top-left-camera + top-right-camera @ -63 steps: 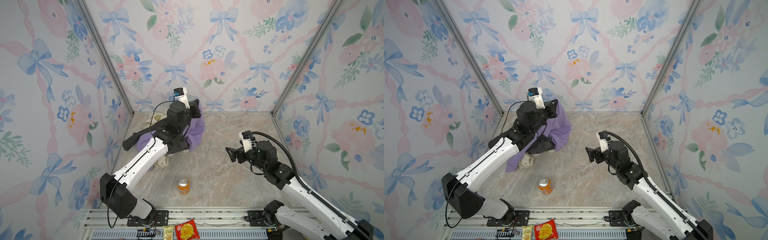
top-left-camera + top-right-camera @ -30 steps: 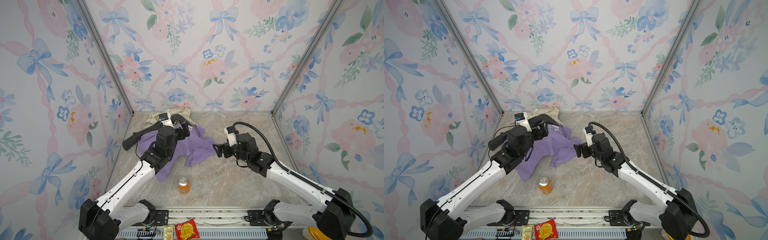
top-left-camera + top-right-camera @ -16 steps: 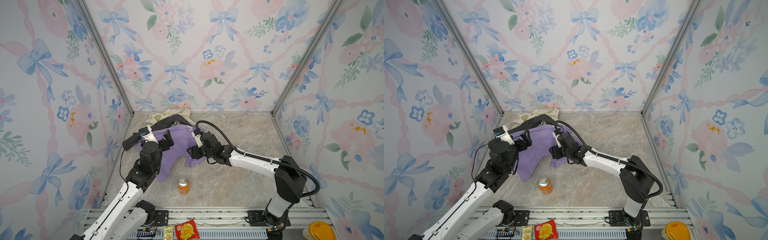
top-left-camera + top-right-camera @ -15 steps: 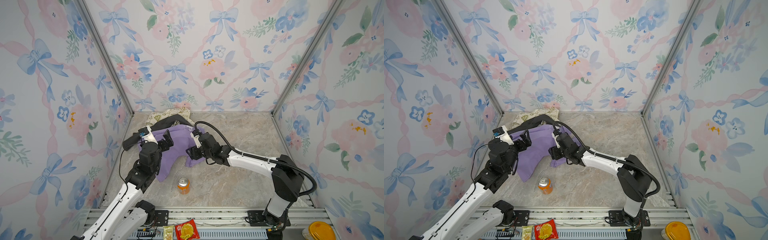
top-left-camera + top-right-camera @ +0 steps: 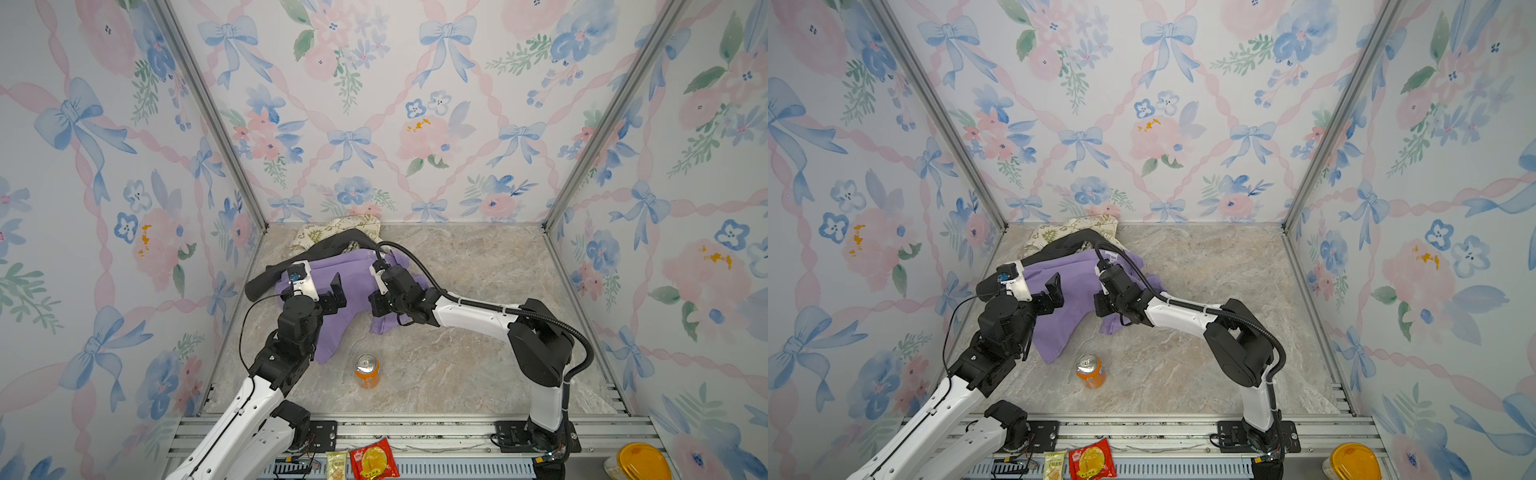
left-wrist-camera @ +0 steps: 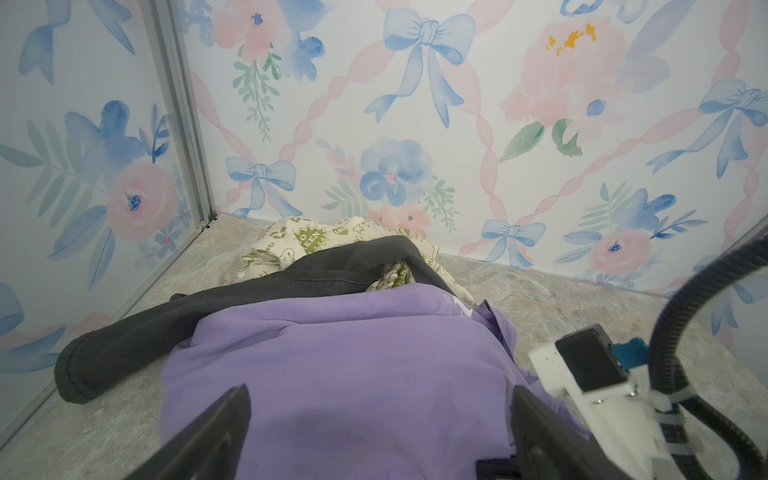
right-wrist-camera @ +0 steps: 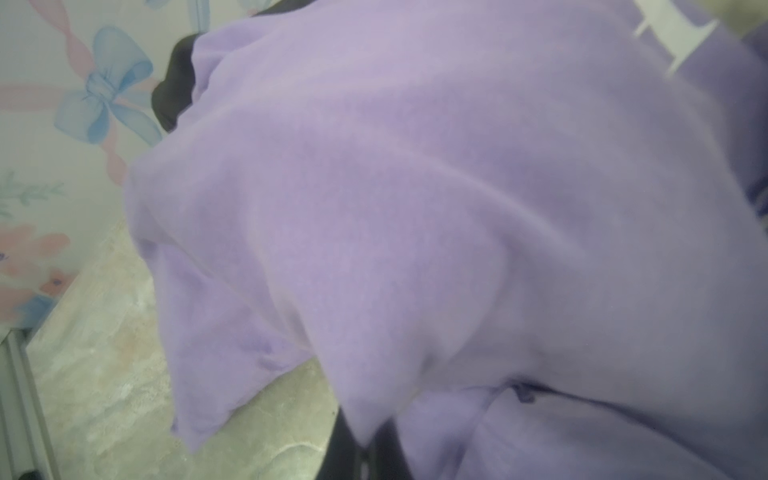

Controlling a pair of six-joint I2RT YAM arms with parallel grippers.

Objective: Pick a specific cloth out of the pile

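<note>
The lilac-purple cloth (image 5: 353, 278) (image 5: 1075, 282) lies spread on the marble floor, its back edge resting on the pile. That pile is a dark charcoal garment (image 5: 332, 249) (image 6: 291, 274) over a cream cloth with green print (image 5: 332, 228) (image 6: 316, 241), in the back left corner. My left gripper (image 5: 318, 293) (image 5: 1036, 297) (image 6: 380, 432) hovers open over the cloth's left part with nothing between its fingers. My right gripper (image 5: 376, 305) (image 5: 1100, 305) (image 7: 368, 440) reaches across the middle and is shut on a fold of the cloth (image 7: 415, 208) at its near right edge.
An orange can (image 5: 367, 371) (image 5: 1090, 371) stands upright just in front of the cloth. Snack packets (image 5: 374, 459) and a yellow-lidded tub (image 5: 640, 461) lie outside on the front rail. Flowered walls close in the left, back and right sides.
The cloth, earlier held up by my left gripper, now lies on the floor. The left gripper has drawn back, open. My right arm reached left across the floor and shut on the cloth's fold.
</note>
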